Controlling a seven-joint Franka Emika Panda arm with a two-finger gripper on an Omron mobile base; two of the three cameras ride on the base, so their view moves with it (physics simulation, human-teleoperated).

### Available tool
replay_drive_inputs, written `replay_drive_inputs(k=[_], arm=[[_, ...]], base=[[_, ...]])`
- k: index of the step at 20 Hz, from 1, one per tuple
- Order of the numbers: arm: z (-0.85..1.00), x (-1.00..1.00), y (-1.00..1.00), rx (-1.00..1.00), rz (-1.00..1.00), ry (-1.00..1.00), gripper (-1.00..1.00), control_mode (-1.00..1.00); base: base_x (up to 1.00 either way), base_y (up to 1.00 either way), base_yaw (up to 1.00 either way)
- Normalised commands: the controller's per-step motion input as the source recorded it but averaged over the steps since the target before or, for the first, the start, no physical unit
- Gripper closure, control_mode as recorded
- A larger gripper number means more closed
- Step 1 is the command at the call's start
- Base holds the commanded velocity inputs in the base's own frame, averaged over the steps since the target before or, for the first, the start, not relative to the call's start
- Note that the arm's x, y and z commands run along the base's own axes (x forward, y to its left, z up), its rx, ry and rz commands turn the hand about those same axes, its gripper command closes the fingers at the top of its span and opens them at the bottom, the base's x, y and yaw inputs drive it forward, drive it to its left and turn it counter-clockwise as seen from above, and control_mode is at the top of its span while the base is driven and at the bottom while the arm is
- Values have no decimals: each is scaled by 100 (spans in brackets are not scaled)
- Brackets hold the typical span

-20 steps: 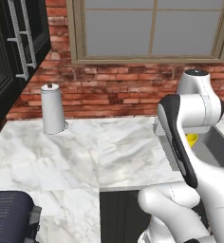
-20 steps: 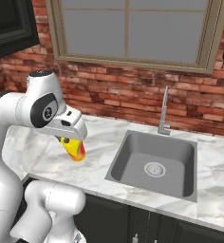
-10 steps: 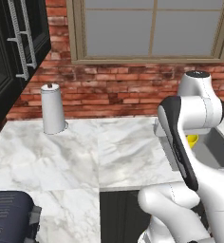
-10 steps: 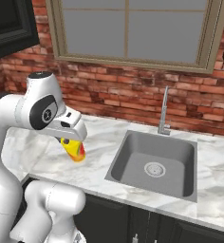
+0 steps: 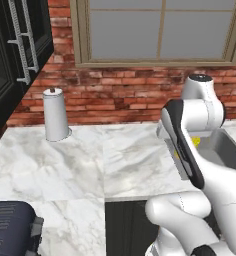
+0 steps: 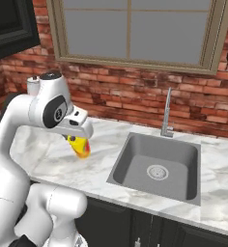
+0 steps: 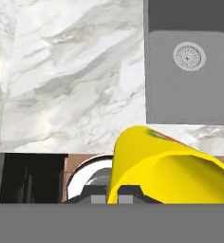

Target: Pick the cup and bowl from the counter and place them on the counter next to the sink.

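Counter (image 6: 43,154): bare marble beside the sink (image 6: 157,166), drop spot not yet reached.
Cup (image 6: 79,146): aloft, tilted, moved a little over the last second.
Gripper (image 7: 113,192): clamped on the cup, holding steady.

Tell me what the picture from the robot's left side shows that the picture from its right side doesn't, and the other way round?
Left base view alone: the whole white paper-towel roll standing by the brick wall and a black cabinet door with a metal handle. Right base view alone: the whole grey sink, its drain and the chrome faucet. Both share the white marble counter, the window, the arm, and the yellow cup held by the shut gripper.
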Motion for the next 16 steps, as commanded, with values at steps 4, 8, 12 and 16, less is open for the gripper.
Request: replay_drive_inputs(k=[4,8,12,16], arm=[[-23,50,-4,2,13,-6,100,-100],[-61,71,-18,0,15,-15,100,-100],[-57,63,-9,0,14,-2,100,-100],[-37,37,0,0,9,20,100,-100]], base=[[0,0,0],[0,0,0],[0,0,0],[0,0,0]])
